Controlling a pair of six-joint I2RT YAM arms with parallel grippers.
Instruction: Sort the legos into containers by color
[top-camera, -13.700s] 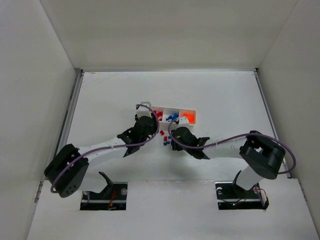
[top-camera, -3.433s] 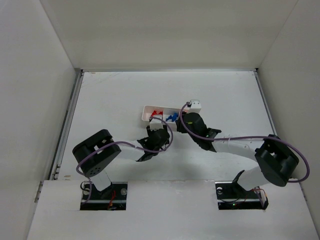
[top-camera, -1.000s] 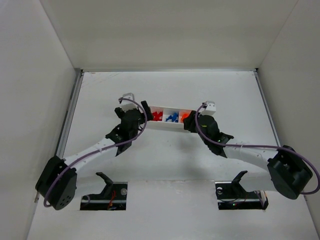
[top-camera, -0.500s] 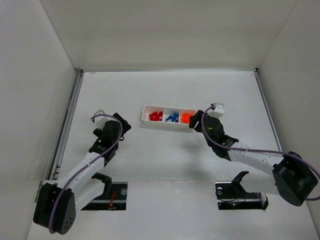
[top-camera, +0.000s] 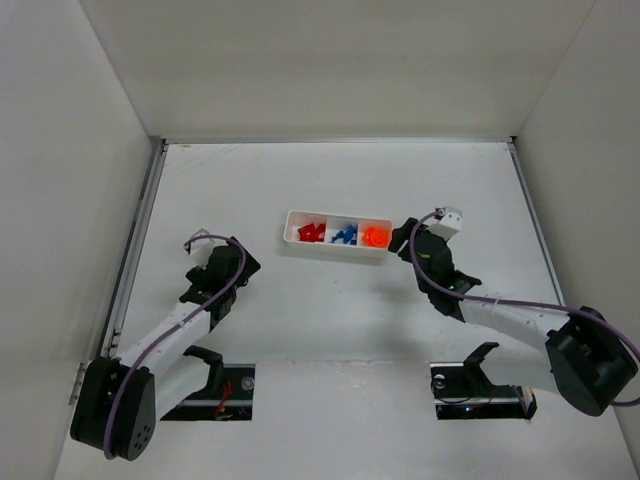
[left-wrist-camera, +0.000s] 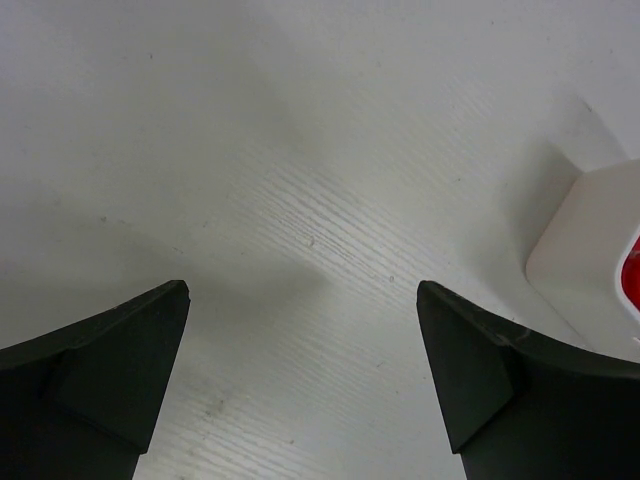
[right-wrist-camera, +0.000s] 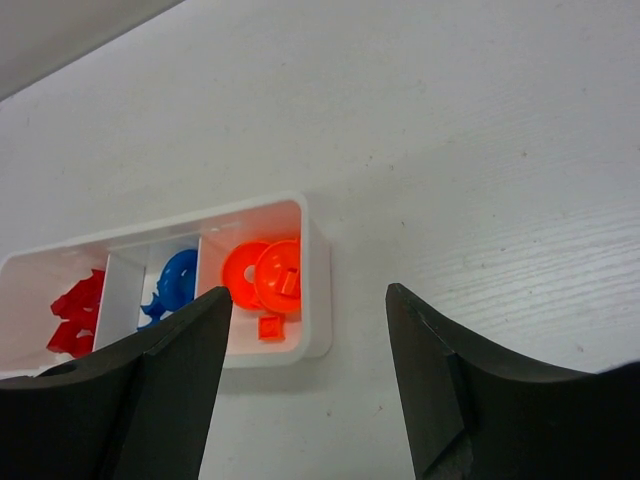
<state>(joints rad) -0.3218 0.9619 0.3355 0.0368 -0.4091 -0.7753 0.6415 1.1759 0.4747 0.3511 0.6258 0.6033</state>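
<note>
A long white tray (top-camera: 338, 249) lies mid-table with three containers. Red legos (top-camera: 311, 232) fill the left one, blue legos (top-camera: 345, 235) the middle, orange legos (top-camera: 375, 236) the right. The right wrist view shows the same: red (right-wrist-camera: 78, 310), blue (right-wrist-camera: 176, 282), orange rounded pieces and a small brick (right-wrist-camera: 268, 281). My right gripper (right-wrist-camera: 308, 300) is open and empty just off the tray's right end (right-wrist-camera: 318, 290). My left gripper (left-wrist-camera: 302, 295) is open and empty over bare table, well left of the tray, whose corner (left-wrist-camera: 590, 255) shows at the right edge.
White walls enclose the table on three sides, with a metal rail (top-camera: 138, 235) along the left edge. Both arm bases (top-camera: 210, 385) sit at the near edge. No loose pieces show on the table surface.
Both arms have drawn back from the tray's ends. The left gripper swung far left and toward the near edge; the right gripper backed off a little to the right. The tray stayed put.
</note>
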